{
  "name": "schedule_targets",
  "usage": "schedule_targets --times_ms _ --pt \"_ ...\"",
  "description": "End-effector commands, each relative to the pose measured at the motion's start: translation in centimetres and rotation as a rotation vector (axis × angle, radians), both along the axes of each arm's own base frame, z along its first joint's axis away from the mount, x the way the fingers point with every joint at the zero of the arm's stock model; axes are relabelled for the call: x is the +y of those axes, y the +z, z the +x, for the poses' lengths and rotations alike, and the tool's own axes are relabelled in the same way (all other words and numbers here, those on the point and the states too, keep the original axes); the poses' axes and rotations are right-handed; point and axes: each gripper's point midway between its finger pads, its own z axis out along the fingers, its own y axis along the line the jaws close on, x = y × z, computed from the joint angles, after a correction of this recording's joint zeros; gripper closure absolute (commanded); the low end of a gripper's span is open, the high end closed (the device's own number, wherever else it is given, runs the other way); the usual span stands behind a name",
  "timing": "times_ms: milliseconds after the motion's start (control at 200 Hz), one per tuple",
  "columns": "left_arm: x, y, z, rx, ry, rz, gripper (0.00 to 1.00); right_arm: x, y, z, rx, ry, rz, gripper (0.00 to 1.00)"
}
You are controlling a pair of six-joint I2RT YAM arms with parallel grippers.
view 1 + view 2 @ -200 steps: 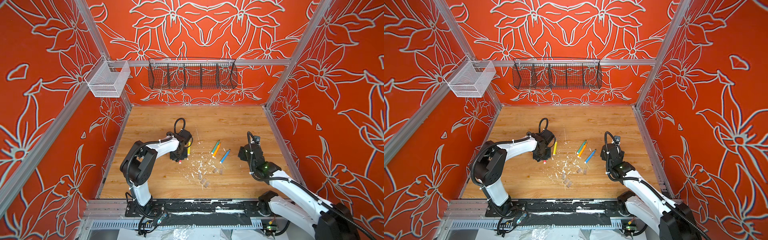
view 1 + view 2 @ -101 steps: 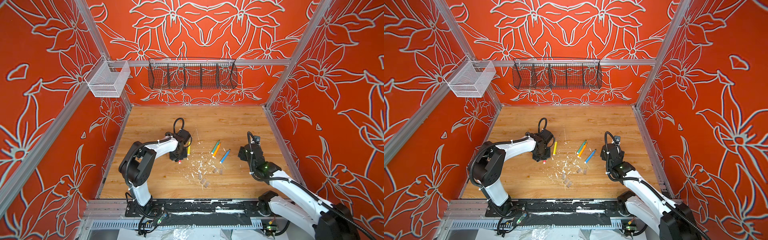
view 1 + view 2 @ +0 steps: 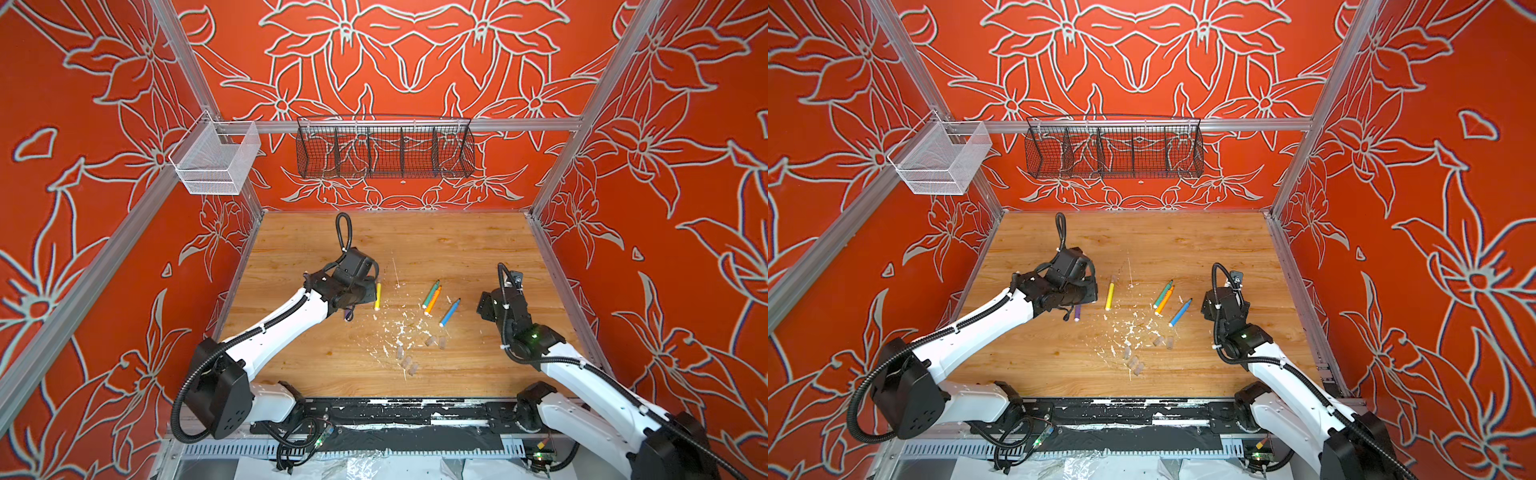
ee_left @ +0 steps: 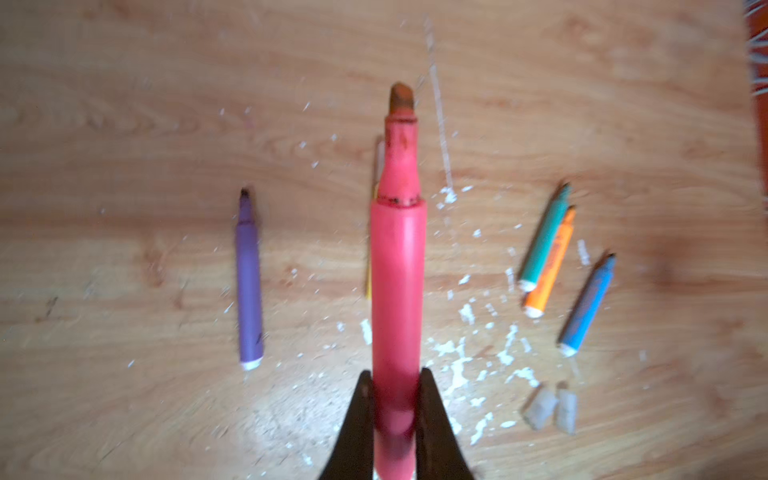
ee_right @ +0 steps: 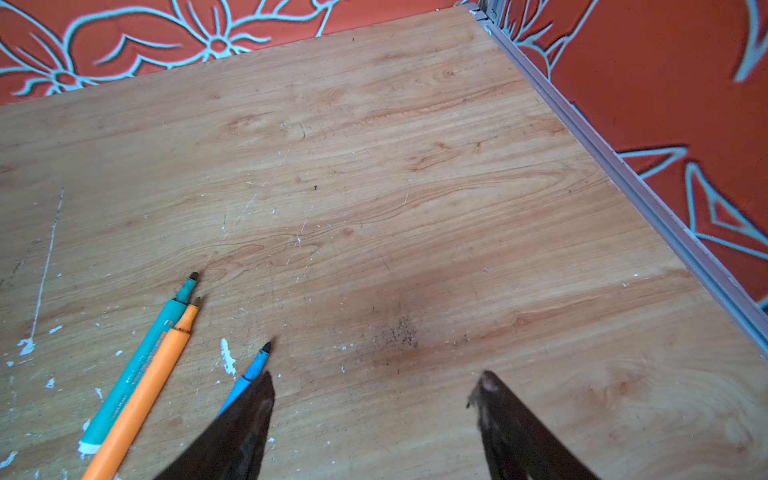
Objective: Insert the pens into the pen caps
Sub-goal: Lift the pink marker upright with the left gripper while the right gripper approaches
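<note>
**Pink pen gripped, capping not done**

Wood table [image 3: 415, 237], orange walls. Top views: since the earlier frames my left arm's elbow has swung out toward 7 o'clock, and the pink tip on the wood by its wrist is gone. Lying centre to 3 o'clock: yellow pen [image 3: 377, 296], green pen [image 3: 432, 291], orange pen [image 3: 433, 300], blue pen [image 3: 450, 312]; pen caps [image 3: 430, 341] loose at 6. Left wrist: left gripper [image 4: 395, 378] pinching pink pen [image 4: 398, 270], lifted I judge, so handing it to the right gripper is next. Right wrist: right gripper [image 5: 376, 376] spread, empty, beside blue pen.
</note>
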Motion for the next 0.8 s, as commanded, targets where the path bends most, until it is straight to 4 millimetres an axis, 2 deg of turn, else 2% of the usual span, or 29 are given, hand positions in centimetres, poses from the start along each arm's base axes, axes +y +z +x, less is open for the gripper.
schedule_targets --times_ms 0,75,135,190,225,320,380,465,535,791 --pt "-1.8 1.1 2.5 -0.089 -0.019 0.007 1.00 -0.6 0.1 -0.1 -0.021 -0.032 0.007 0.22" --pt "-3.6 -0.1 2.8 -0.165 -0.146 0.093 1.00 -0.6 0.1 -0.1 -0.022 -0.034 0.008 0.22" --pt "-4.3 -1.2 1.9 -0.177 -0.176 0.150 1.00 -0.5 0.1 -0.1 -0.022 -0.032 0.011 0.23" --pt "-6.2 -1.9 0.7 -0.193 -0.282 0.129 1.00 -0.3 0.1 -0.1 -0.018 -0.021 0.021 0.25" --pt "-7.3 -1.7 0.1 -0.216 -0.328 0.122 1.00 0.0 0.2 -0.1 -0.018 -0.008 0.045 0.25" --pt "-9.6 -0.6 -1.2 -0.272 -0.418 0.131 1.00 2.9 0.9 -0.2 -0.035 0.107 0.192 0.19" --pt "-10.5 -0.3 -2.0 -0.287 -0.462 0.116 1.00 5.2 1.8 -0.5 -0.050 0.199 0.315 0.20" --pt "-11.4 -0.1 -3.0 -0.312 -0.516 0.069 1.00 8.2 3.3 -1.3 -0.074 0.323 0.491 0.20" --pt "-12.0 0.3 -3.7 -0.338 -0.555 0.033 1.00 9.9 4.6 -2.0 -0.087 0.397 0.595 0.19" --pt "-12.8 1.0 -5.1 -0.366 -0.618 -0.024 1.00 13.0 7.5 -4.0 -0.133 0.553 0.812 0.14"
